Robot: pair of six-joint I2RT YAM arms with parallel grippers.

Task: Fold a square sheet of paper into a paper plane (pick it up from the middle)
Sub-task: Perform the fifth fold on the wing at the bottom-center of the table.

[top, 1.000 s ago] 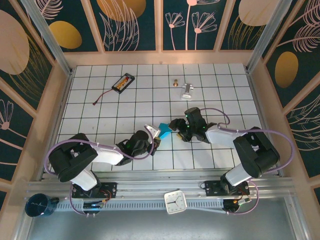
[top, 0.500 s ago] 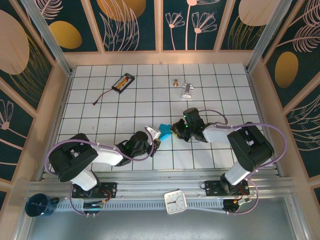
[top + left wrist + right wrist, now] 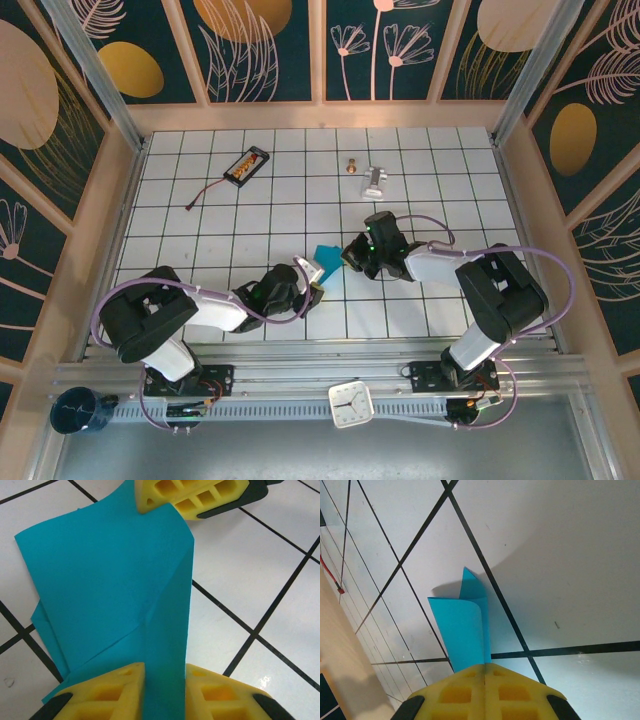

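Teal-blue, the sheet of paper [image 3: 110, 580] fills the narrow gap between my left fingers [image 3: 131, 682]. Their two yellow pads stand a little apart at the bottom of the left wrist view, one on each side of a strip of it. My right fingers [image 3: 481, 682] are pressed pad against pad at the bottom of the right wrist view, clamped on one end of the sheet, which curls over on itself just above them. In the left wrist view they come in at the top edge and bite the sheet's upper corner. A diagonal crease runs from near that corner down toward my left pads, and a second layer peeks out along the lower left edge. Under it is the white, black-lined bench [image 3: 200, 230]. In the top view the sheet sits just below the middle of the frame, between the tips of my two arms. Well apart, toward the upper left of the bench, lies a black battery pack [image 3: 246, 165] with a red lead. Toward the upper middle lies a small silver metal piece [image 3: 373, 180], with a brass-coloured bit [image 3: 351, 165] just beside it.
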